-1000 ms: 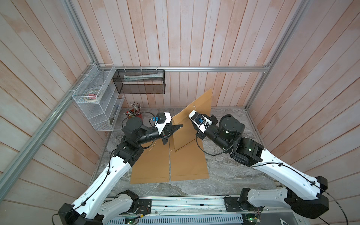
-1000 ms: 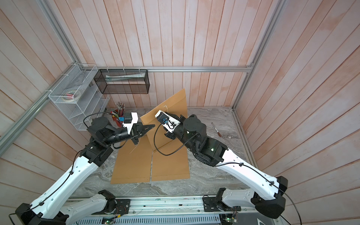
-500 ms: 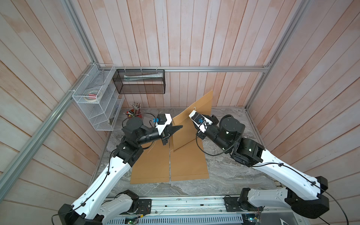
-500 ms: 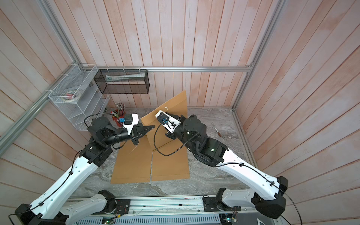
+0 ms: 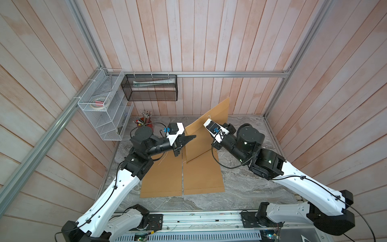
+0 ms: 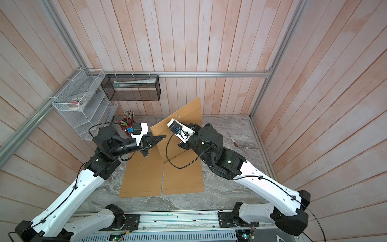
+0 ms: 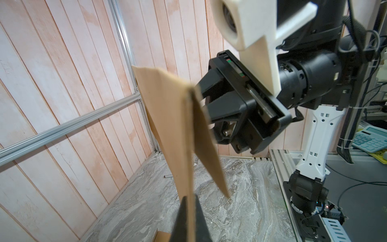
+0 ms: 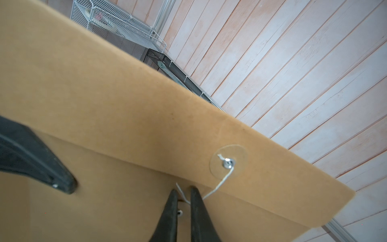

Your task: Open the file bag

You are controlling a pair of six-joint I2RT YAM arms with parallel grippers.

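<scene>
The marble table [image 5: 251, 188] carried two flat brown envelopes [image 5: 161, 176] side by side at its near middle. Above their far ends, the file bag [image 5: 199, 144] was held up on edge and tilted between the two arms, with its top corner towards the far wall.

The left gripper [image 7: 190, 198] was clamped on the bag's left edge, and the paper ran straight between its closed fingers. The right gripper [image 8: 183, 189] faced the bag's closure side. Its fingers [image 8: 171, 209] stood a narrow gap apart with the string [image 8: 217, 186] running between them, not visibly pinched. The flap [image 8: 125, 94] lay folded down over the body. The string ran from the round paper disc [image 8: 228, 162] on the flap down to the fingers.

The step in hand looked like catching the tie string, so the bag was not yet open. The next move would call for the right fingers to close fully on that thin thread. They would then need to draw it clear of the fastening while the left grip kept the bag steady. Paper this light would probably flex or swing if pulled hard.

No brand or label could be read on the bag. A calculator [image 7: 370, 138] beyond the table showed keys too small to read.
</scene>
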